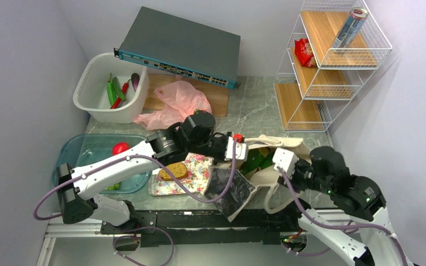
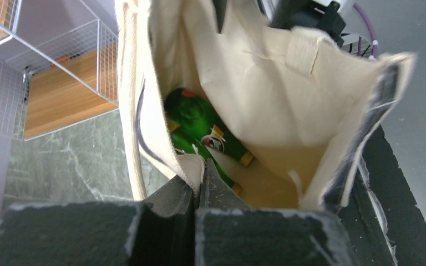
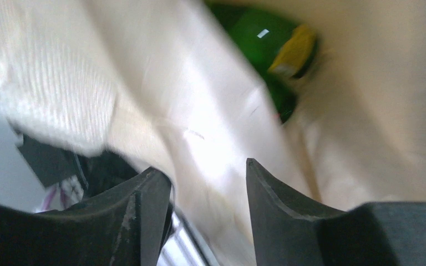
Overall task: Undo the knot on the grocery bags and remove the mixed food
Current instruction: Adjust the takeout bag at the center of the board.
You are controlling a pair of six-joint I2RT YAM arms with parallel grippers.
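1. A thin pink plastic bag [image 1: 172,102] is lying slack at upper centre with no knot showing.
2. Peppers and an eggplant are sitting in a white plastic basket [image 1: 89,83], a red apple [image 1: 120,148] in a teal bin [image 1: 89,138], and a brown bread slice [image 1: 173,170] on a floral tray [image 1: 199,166].
3. A beige canvas tote [image 2: 255,83] at centre right is holding two green glass bottles [image 2: 199,127], which are seemingly left to remove.
4. The left gripper [image 2: 194,191] is pinching the tote's rim. The right gripper [image 3: 208,177] is hovering with jaws apart.
5. Loose canvas is crowding the bottles, and a wire shelf [image 1: 333,61] is standing at upper right.

green bottles lie inside open canvas tote [image 2: 266,94]
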